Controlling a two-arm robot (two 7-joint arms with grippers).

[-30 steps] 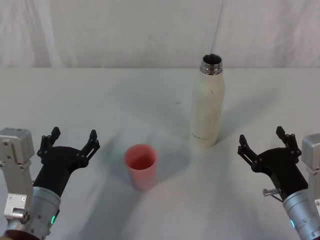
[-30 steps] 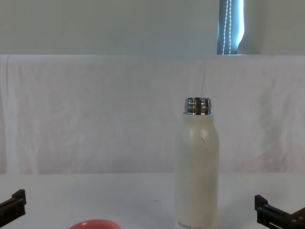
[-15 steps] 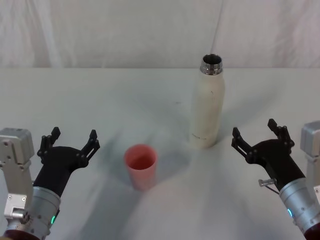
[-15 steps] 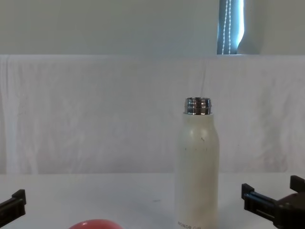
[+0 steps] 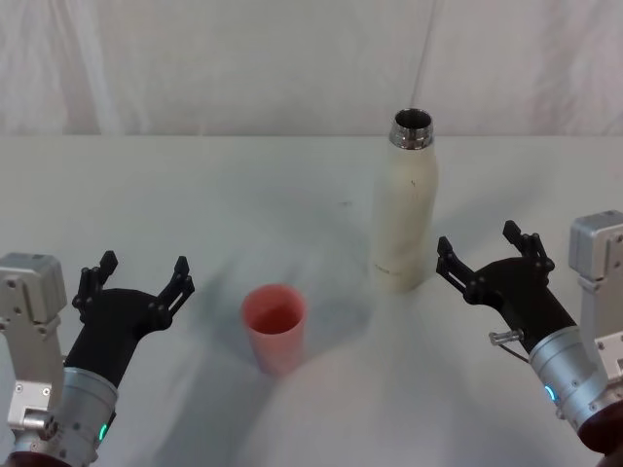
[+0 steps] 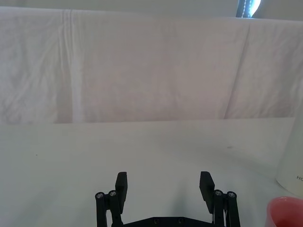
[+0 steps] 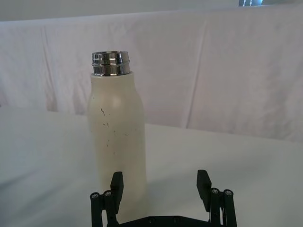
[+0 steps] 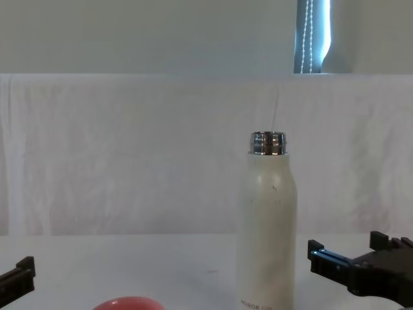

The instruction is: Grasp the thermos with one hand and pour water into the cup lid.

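barely started: thermos [image 5: 405, 209] stands upright, uncapped and ungrasped, pink cup lid [image 5: 274, 325] near it on its left. right gripper [image 5: 487, 261] sits just right of the thermos, spread wide. left gripper [image 5: 136, 280] wide too, parked left of the cup.

Just beside the right end effector [image 5: 484, 257], whose fingers are matt black, seemingly plastic, the thermos [image 5: 403, 208] has a smooth, matt cream body with faint dark specks and a glossy chrome threaded neck. Near the left end effector [image 5: 136, 277], equally matt black, the cup lid [image 5: 274, 326] looks like smooth pink plastic. White cloth hangs behind the surface [image 5: 195, 195].
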